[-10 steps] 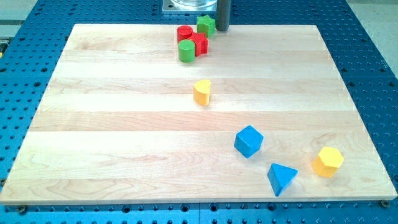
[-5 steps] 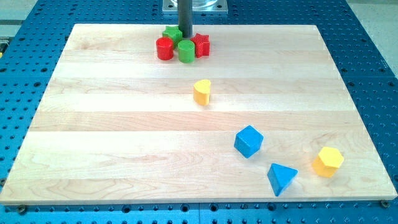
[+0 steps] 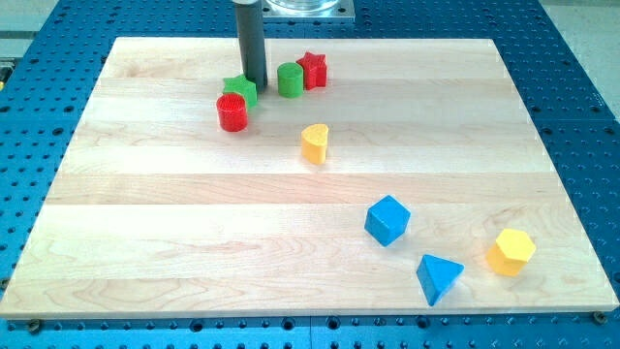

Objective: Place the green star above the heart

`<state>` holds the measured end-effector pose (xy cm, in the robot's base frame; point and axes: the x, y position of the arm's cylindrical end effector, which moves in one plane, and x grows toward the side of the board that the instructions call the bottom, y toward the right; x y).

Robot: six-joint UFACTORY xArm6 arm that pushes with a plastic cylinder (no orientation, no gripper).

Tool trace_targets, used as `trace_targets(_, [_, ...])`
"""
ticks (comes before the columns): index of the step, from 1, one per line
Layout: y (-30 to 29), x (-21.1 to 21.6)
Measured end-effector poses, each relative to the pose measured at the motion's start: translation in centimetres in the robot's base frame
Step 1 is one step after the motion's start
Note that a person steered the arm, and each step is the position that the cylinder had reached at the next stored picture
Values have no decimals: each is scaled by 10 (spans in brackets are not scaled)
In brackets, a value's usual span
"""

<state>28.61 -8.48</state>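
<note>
Pale wooden worktop [image 3: 145,223] fills most of the view, resting on a blue perforated base. No writing, brand or label can be read anywhere.

Going from the view's left to its right: a red cylinder [image 3: 232,112] stands near the view's top, left of centre. Touching its upper right is the green star [image 3: 240,90]; its points are hard to make out and it has no clear long axis, so which way it faces cannot be told. My tip [image 3: 257,82] is set down just beside the star's right edge, seemingly touching it. The dark rod rises straight up and is cut off by the view's top edge, as is a metal mount behind it. This arm carries no hand, so there is nothing to open or close.

Right of the rod stands a green cylinder [image 3: 290,79], with a red star [image 3: 313,69] touching its right side. The yellow heart [image 3: 314,143] sits below them, well apart from the green star, which lies up and to its left.

Toward the view's bottom right are a blue cube [image 3: 387,220], a blue triangular block [image 3: 438,277] and a yellow hexagonal block [image 3: 511,251].
</note>
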Motion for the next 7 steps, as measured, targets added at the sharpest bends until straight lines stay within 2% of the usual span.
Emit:
trace_targets(1, [-46, 13])
trace_targets(3, [-5, 48])
trace_targets(5, [73, 74])
trace_targets(7, [-69, 50])
